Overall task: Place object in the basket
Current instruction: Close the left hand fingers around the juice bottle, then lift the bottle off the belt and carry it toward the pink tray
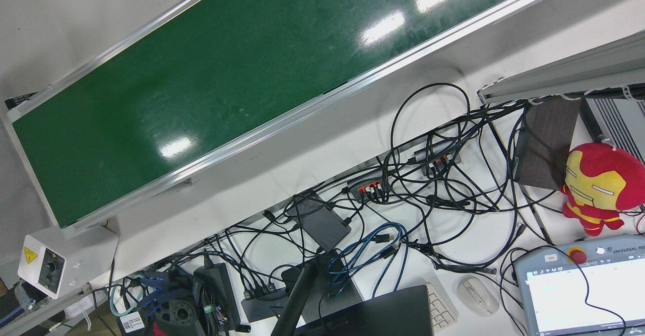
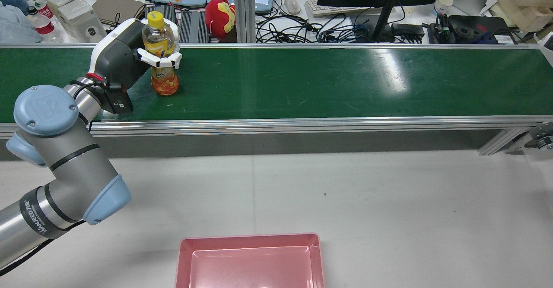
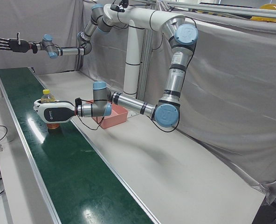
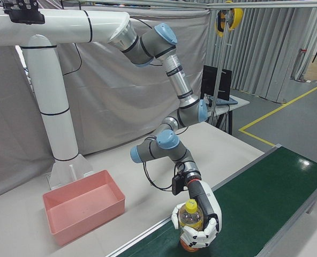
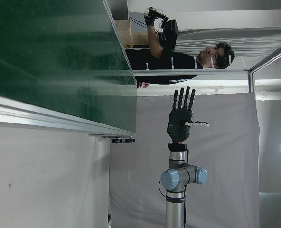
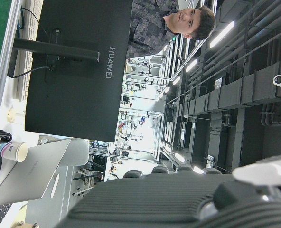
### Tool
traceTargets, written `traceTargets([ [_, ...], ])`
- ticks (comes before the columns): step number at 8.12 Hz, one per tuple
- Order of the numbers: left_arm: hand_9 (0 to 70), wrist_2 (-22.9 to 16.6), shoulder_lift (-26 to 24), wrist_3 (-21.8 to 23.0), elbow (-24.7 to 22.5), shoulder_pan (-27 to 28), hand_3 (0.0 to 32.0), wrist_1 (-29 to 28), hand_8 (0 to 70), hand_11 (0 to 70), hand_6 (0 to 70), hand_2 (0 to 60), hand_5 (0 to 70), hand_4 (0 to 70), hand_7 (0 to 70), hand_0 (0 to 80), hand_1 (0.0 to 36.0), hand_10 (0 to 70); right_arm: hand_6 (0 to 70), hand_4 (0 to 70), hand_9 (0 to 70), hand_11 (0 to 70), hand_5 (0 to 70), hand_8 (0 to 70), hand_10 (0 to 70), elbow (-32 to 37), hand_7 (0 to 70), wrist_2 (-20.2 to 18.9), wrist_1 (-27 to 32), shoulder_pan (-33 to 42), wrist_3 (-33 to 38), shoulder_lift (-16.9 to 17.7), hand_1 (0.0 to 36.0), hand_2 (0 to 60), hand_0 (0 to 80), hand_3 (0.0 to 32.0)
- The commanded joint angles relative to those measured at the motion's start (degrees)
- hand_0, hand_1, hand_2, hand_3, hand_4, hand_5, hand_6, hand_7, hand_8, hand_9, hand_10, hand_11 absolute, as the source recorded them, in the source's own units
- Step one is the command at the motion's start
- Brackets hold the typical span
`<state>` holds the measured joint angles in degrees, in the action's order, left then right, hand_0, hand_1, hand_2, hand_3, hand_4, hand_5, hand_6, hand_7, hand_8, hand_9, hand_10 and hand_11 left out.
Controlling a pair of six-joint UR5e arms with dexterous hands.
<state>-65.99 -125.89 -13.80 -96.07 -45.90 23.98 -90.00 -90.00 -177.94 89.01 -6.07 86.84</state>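
A bare green conveyor belt (image 1: 242, 79) runs diagonally; below it lie tangled cables (image 1: 428, 185), with a red plush toy (image 1: 597, 187) just right of them.

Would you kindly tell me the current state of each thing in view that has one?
bottle: upright on the belt, yellow cap on, gripped around its middle.
left hand: closed around the bottle.
right hand: open, fingers spread, raised above the belt's far end, holding nothing.
pink basket: empty, on the white table.
conveyor belt: carries only the bottle.
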Motion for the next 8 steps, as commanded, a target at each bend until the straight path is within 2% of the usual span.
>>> traceTargets([
  [1,70.0,-0.5,-0.4,0.7,-3.1,0.1,0.0,2.2,70.0,70.0,70.0,60.0,70.0,70.0,70.0,80.0,36.0,70.0,0.0,0.0,0.0,0.0,0.0,0.0,0.0,0.0,0.0,0.0,0.0,0.0,0.0,0.0,0.0,0.0,0.0,0.0],
  [3,70.0,-6.8,-1.9,0.8,-8.9,2.2,0.0,6.7,70.0,70.0,70.0,60.0,70.0,70.0,70.0,80.0,36.0,70.0,0.0,0.0,0.0,0.0,0.0,0.0,0.0,0.0,0.0,0.0,0.0,0.0,0.0,0.0,0.0,0.0,0.0,0.0],
  [4,70.0,-7.7,-2.0,0.4,-12.1,3.4,0.0,8.6,70.0,70.0,70.0,60.0,70.0,70.0,70.0,80.0,36.0,70.0,0.0,0.0,0.0,0.0,0.0,0.0,0.0,0.0,0.0,0.0,0.0,0.0,0.0,0.0,0.0,0.0,0.0,0.0],
  [5,70.0,-7.7,-2.0,0.0,-15.3,7.5,0.0,11.6,70.0,70.0,70.0,60.0,70.0,70.0,70.0,80.0,36.0,70.0,0.0,0.0,0.0,0.0,0.0,0.0,0.0,0.0,0.0,0.0,0.0,0.0,0.0,0.0,0.0,0.0,0.0,0.0],
  [6,70.0,-7.7,-2.1,-0.7,-15.6,11.9,0.0,11.7,70.0,70.0,70.0,60.0,70.0,70.0,70.0,80.0,36.0,70.0,0.0,0.0,0.0,0.0,0.0,0.0,0.0,0.0,0.0,0.0,0.0,0.0,0.0,0.0,0.0,0.0,0.0,0.0],
  [7,70.0,-7.9,-2.0,-2.1,-16.2,15.1,0.0,11.7,70.0,70.0,70.0,60.0,70.0,70.0,70.0,78.1,36.0,70.0,0.0,0.0,0.0,0.0,0.0,0.0,0.0,0.0,0.0,0.0,0.0,0.0,0.0,0.0,0.0,0.0,0.0,0.0],
  [8,70.0,-9.0,-1.9,-3.6,-18.2,17.6,0.0,11.7,70.0,70.0,70.0,60.0,70.0,70.0,70.0,72.0,36.0,70.0,0.0,0.0,0.0,0.0,0.0,0.0,0.0,0.0,0.0,0.0,0.0,0.0,0.0,0.0,0.0,0.0,0.0,0.0],
])
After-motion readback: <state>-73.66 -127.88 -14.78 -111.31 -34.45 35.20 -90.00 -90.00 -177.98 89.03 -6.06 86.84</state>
